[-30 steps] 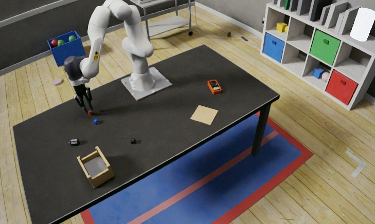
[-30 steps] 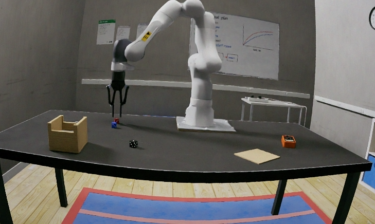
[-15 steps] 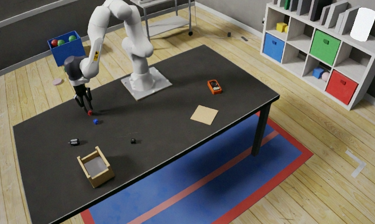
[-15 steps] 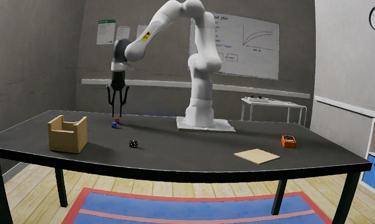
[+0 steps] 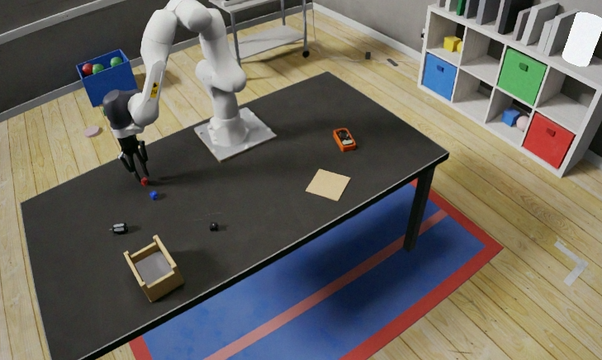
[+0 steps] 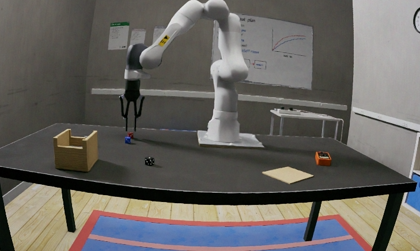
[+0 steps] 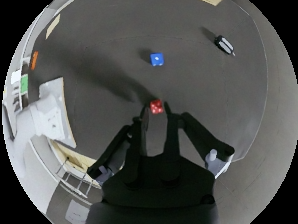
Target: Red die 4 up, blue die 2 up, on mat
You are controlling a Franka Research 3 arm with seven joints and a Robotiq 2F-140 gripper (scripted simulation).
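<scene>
My gripper [image 5: 143, 177] [image 6: 131, 130] [image 7: 156, 110] points down, its fingers partly apart and empty, just above the red die. The red die [image 5: 144, 181] [image 6: 130, 135] [image 7: 156, 106] is on the table below the fingertips; its upper face shows several pips. The blue die [image 5: 154, 195] [image 6: 127, 140] [image 7: 157, 59] lies flat close by, one pip on top. The black die [image 5: 213, 226] [image 6: 149, 161] sits farther toward the front; its top number is hard to read. The beige square mat [image 5: 328, 184] [image 6: 287, 175] [image 7: 52, 26] lies far to the right, with no die on it.
An open wooden box [image 5: 173, 281] [image 6: 92, 152] stands at the front left. A small black object with light stripes [image 5: 119, 228] [image 7: 224, 45] lies behind it. An orange meter [image 5: 343, 139] [image 6: 322, 158] lies beyond the mat. The arm's base plate is right of the gripper.
</scene>
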